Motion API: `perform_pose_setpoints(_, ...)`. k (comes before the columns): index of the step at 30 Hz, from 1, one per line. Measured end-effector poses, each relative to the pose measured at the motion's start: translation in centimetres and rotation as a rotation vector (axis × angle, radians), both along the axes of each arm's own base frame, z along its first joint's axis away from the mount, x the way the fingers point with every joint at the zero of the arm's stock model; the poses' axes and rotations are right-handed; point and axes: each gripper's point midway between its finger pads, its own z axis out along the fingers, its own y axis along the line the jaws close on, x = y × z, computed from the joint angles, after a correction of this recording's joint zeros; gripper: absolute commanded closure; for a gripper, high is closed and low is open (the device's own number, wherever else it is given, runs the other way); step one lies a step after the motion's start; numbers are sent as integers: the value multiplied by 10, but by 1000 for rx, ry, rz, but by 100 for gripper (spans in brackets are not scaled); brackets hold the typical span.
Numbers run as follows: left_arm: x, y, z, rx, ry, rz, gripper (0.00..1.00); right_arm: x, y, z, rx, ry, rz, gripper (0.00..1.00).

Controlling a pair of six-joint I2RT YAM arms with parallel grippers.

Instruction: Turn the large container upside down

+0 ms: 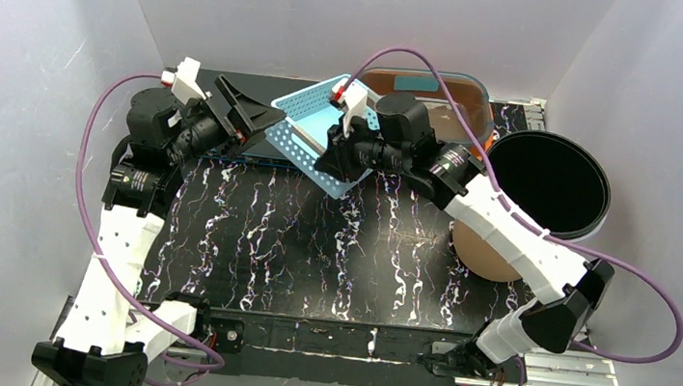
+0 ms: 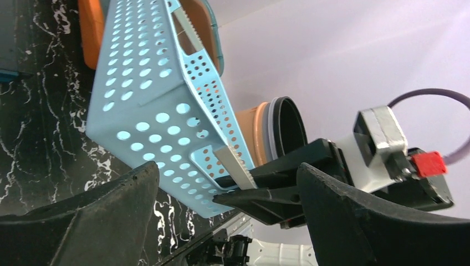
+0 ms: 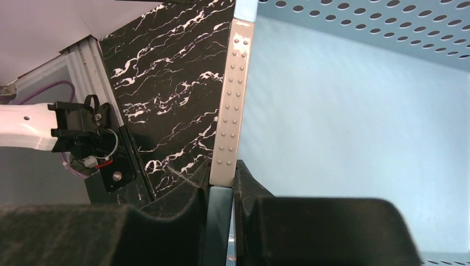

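Blue perforated basket (image 1: 310,123) sits tilted, its wall clamped in my right gripper (image 3: 221,187); my left gripper (image 1: 249,115) gapes empty just beside it.

Basket (image 1: 310,141): pale blue, perforated with round holes. Table (image 1: 312,248): black, white marble veining. Tub (image 1: 469,101): orange, teal rim. Bucket (image 1: 547,183): tan outside, black inside. Arms (image 1: 111,264): white links, black joints. Cables (image 1: 82,154): purple.

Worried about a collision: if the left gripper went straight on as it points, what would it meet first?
Probably the tilted blue basket, held by the right gripper; depth is unclear.
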Motion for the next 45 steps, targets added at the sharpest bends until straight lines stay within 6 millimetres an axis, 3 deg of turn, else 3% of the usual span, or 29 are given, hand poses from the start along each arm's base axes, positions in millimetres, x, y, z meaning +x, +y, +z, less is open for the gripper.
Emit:
perform_pose_setpoints(12, 1, 16, -41, 126, 127, 71, 33, -33, 11, -9, -61, -52, 83, 99)
perform_pose_setpoints(18, 3, 23, -60, 207, 218, 81, 61, -45, 11, -21, -143, -99, 90, 99)
perform_pose_setpoints(22, 2, 22, -69, 227, 265, 60, 75, -48, 10, -29, -196, -136, 84, 99)
perform_pose_setpoints(27, 1, 22, -78, 267, 300, 34, 79, -47, 13, -40, -260, -187, 68, 99)
perform_pose_setpoints(32, -2, 22, -88, 323, 341, -5, 53, -50, 16, -49, -313, -239, 64, 99)
perform_pose_setpoints(35, -4, 22, -92, 358, 367, -29, 48, -53, 19, -51, -333, -270, 67, 99)
perform_pose_setpoints(37, -5, 22, -96, 382, 390, -41, 52, -54, 21, -52, -343, -287, 69, 99)
perform_pose_setpoints(41, -11, 27, -104, 440, 435, -49, 75, -58, 23, -52, -357, -315, 69, 99)
perform_pose_setpoints(45, -13, 29, -104, 456, 457, -45, 88, -61, 26, -57, -361, -323, 71, 99)
